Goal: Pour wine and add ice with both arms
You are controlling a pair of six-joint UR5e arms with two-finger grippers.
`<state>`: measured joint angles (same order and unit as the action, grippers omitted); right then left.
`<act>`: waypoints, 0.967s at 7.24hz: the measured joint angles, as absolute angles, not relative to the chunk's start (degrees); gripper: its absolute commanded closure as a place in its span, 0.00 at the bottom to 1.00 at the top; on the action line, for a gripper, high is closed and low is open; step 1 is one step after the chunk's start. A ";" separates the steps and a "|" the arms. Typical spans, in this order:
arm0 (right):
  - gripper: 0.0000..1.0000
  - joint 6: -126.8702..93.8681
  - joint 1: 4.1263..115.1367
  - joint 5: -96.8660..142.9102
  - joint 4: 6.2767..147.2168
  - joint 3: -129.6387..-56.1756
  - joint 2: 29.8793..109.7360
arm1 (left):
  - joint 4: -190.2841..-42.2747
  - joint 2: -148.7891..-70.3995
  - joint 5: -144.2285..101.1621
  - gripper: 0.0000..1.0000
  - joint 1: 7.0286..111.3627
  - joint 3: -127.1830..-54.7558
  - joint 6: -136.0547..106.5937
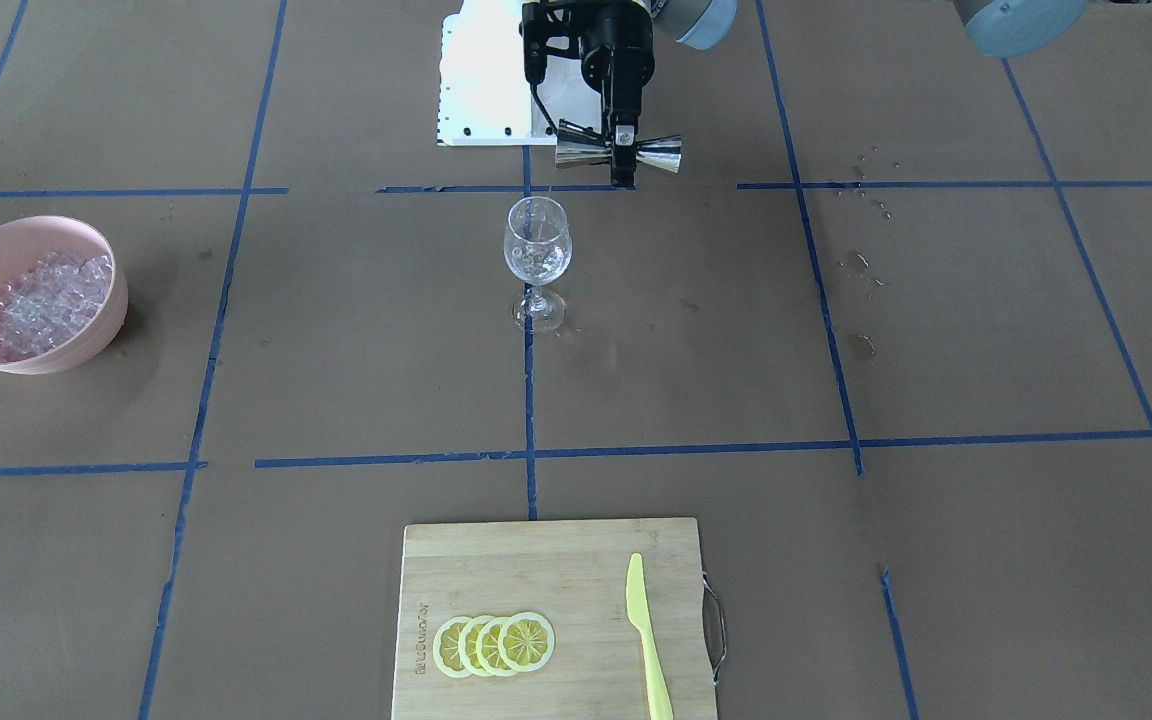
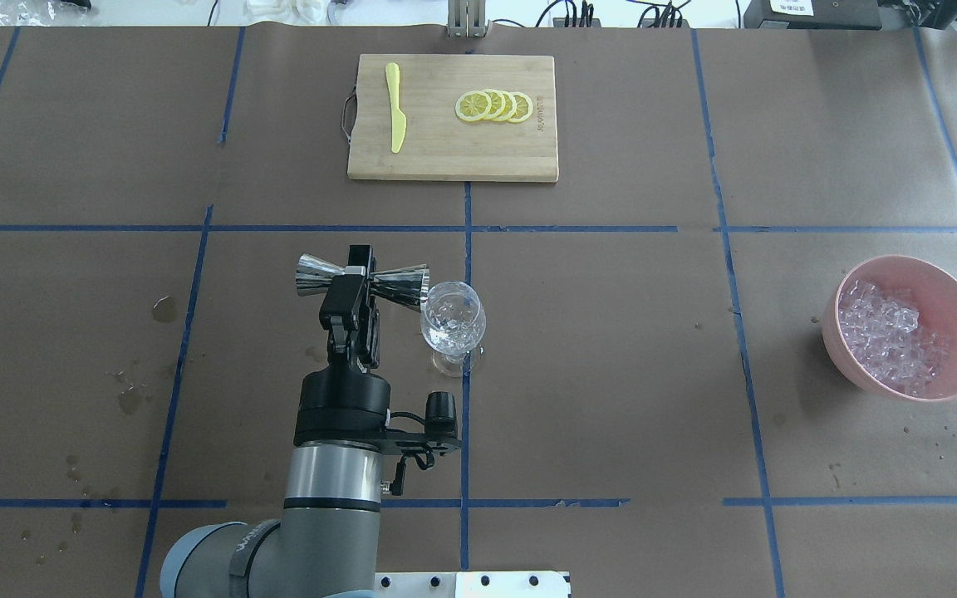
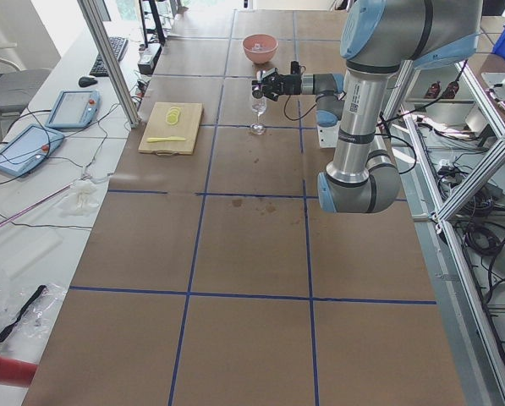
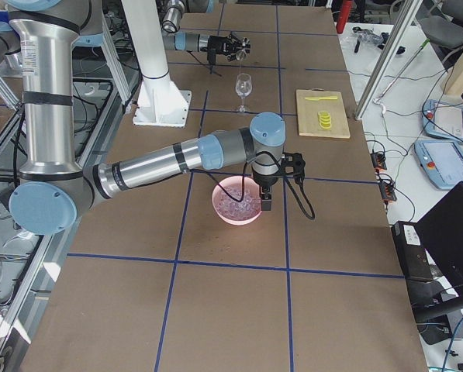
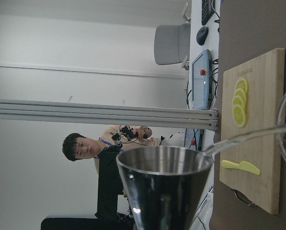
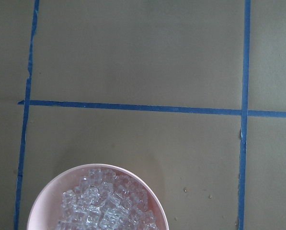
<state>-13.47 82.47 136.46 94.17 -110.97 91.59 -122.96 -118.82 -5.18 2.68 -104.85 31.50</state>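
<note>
Left gripper (image 2: 360, 278), centre left of the overhead view: jaws clamped on the waist of the jigger (image 2: 399, 285), which lies horizontal. Its right-hand mouth sits just at the rim of the glass (image 2: 452, 320). You cannot tell whether they touch, or whether anything is flowing.

Glass upright on the table top. Clear glints in its bowl, contents hard to make out.

Left wrist view: jigger mouth fills the bottom centre, its lower part cut off. Only a sliver of the glass rim shows at the right edge. A person stands partly hidden behind the jigger.

Right gripper (image 4: 265, 203) shows only in the right side view, hanging over the bowl (image 2: 952, 286). You cannot tell how its jaws stand. The right wrist view shows no fingers.

Ice (image 2: 881, 332) is heaped in the bowl, at the overhead view's right. In the right wrist view the bowl is cut off by the bottom edge.

Board (image 2: 445, 149) at top centre carries lemon slices (image 2: 495, 106) and a knife (image 2: 395, 120).
</note>
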 measured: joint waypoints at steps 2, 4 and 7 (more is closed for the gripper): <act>0.00 -15.48 82.14 135.37 91.23 -111.47 91.78 | -125.02 -118.83 -4.57 1.00 2.42 -104.50 32.19; 0.00 -19.68 80.56 133.84 86.95 -111.58 92.17 | -132.06 -118.72 -4.46 1.00 2.28 -103.72 32.25; 0.00 -20.87 79.13 132.39 85.40 -111.54 92.36 | -139.32 -117.76 -4.48 1.00 2.95 -103.24 32.08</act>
<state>-20.87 79.13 132.39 85.40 -111.54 92.36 -139.32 -117.76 -4.48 2.95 -103.24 32.08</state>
